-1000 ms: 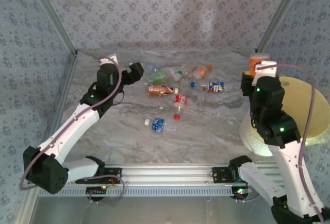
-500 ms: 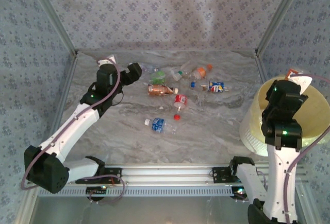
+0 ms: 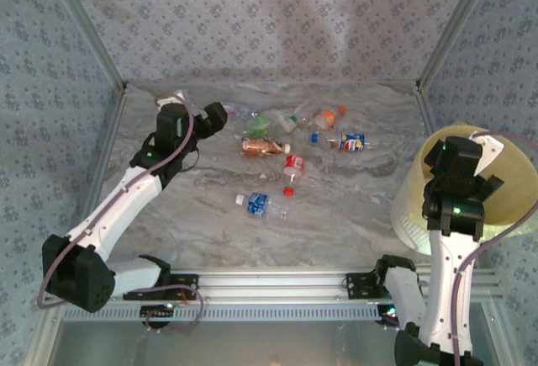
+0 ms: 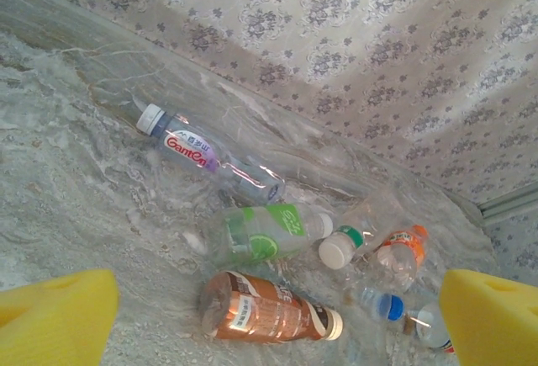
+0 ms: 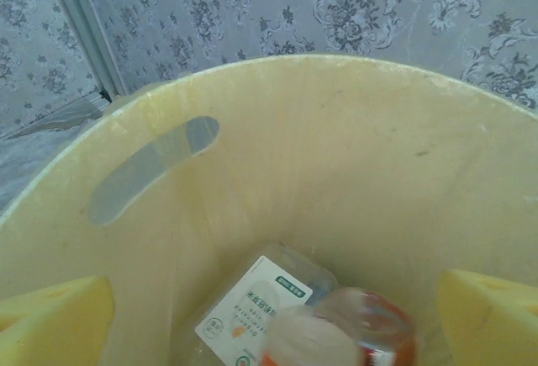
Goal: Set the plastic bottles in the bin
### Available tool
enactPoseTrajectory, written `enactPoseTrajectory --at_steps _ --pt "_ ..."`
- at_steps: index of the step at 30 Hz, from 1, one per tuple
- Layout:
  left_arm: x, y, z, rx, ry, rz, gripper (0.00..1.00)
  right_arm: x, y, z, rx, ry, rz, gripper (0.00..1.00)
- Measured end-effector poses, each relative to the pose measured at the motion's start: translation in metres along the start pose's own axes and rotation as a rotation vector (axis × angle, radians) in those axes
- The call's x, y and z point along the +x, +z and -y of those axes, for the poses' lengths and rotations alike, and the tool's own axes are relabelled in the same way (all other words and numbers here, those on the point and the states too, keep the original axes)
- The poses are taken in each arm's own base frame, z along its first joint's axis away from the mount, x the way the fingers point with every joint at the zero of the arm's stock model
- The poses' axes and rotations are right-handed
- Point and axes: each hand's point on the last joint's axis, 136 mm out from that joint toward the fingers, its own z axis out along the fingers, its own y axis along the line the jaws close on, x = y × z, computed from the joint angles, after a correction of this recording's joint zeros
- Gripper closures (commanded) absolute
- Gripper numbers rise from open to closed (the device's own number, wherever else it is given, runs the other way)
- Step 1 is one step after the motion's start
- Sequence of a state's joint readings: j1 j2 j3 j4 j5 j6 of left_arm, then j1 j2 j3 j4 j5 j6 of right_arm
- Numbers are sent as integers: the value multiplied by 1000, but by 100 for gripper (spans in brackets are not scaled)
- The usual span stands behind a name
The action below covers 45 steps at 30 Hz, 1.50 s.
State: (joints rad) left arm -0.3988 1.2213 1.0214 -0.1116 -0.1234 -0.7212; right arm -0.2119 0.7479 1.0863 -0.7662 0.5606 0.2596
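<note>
Swung over the bin [image 3: 504, 189] at 3 o'clock, right gripper [image 5: 269, 320] released, bottles [image 5: 252, 311] seen inside, left gripper [image 4: 277, 320] spread open at 10 o'clock, plastic bottles [image 4: 265, 233] scattered ahead

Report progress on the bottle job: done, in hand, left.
Done: at least two bottles lie in the bin. In hand: nothing; the right pincer is open above the bin, the left pincer open. Left: several more on the table, including the brown bottle.
</note>
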Motion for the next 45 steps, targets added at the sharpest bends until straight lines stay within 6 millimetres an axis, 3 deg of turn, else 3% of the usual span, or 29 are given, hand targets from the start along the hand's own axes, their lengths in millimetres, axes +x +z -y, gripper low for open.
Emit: enactPoseTrajectory --at_steps 16,22,25,29,37,41,45 --pt "9 5 -28 -65 -67 -22 2 -17 -25 -15 -149 73 35 0" --pt "11 5 -32 -85 -65 -25 2 -32 -49 -46 -368 121 90 0" --pt "10 5 -35 -102 -68 -18 2 -43 -66 -74 -536 134 122 0" --pt "11 4 -41 -131 -72 -14 2 -48 -89 -126 -771 91 123 0" --pt "17 -1 -49 -144 -70 -17 2 -14 -137 -257 -1060 -229 105 0" --pt "20 -10 -53 -139 -70 -11 2 15 -137 -306 -1077 -324 84 0" --pt "18 -20 -55 -133 -70 13 2 43 -119 -344 -1057 -372 34 0"
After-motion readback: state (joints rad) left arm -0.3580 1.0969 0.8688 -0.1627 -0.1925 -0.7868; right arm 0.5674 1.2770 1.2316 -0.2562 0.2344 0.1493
